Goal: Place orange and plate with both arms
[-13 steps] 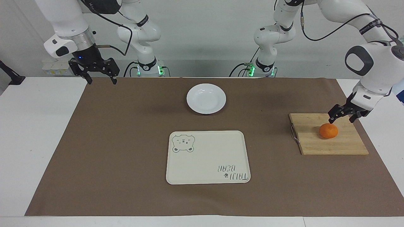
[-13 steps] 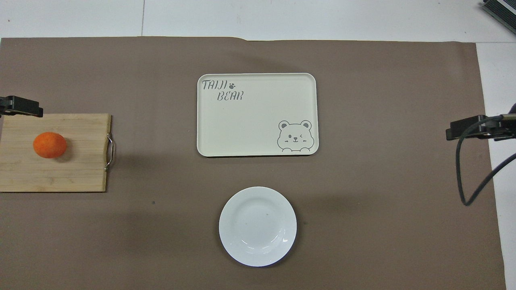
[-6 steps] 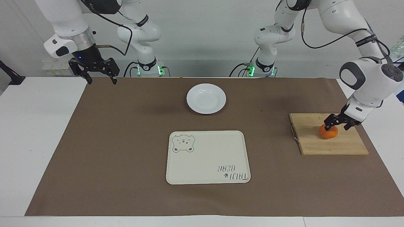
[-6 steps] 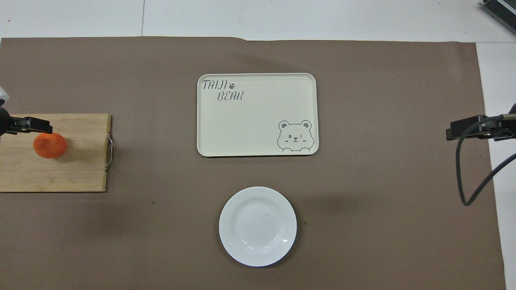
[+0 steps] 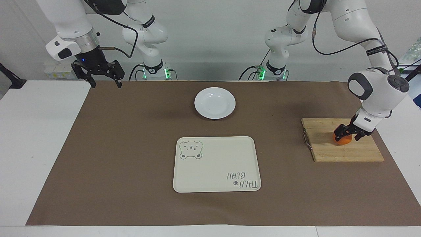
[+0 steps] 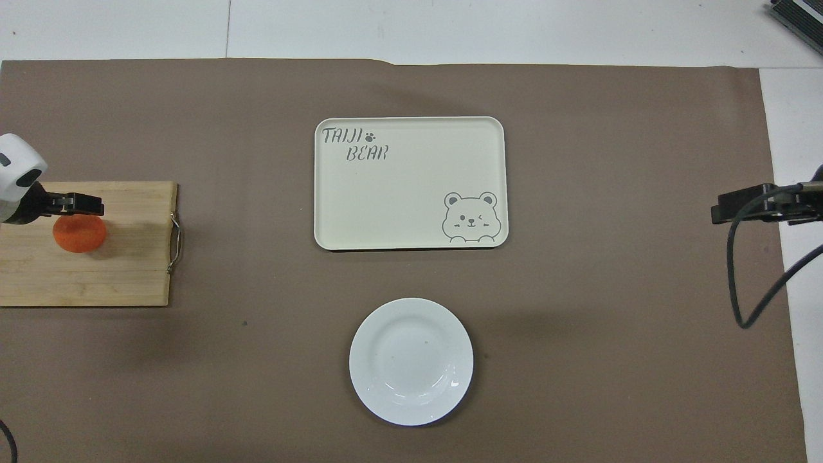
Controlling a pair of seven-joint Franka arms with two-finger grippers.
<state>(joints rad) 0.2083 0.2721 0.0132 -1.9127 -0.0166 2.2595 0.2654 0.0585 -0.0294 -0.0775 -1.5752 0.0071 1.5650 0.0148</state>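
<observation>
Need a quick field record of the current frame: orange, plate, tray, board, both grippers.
orange: on the cutting board, toward the left arm's end of the table
left gripper: open, down just above the edge of the orange, not yet around it
right gripper: open, empty, waiting over the right arm's end of the table
plate: empty, on the brown mat, nearer to the robots than the tray
tray: cream, bear drawing, nothing on it
</observation>
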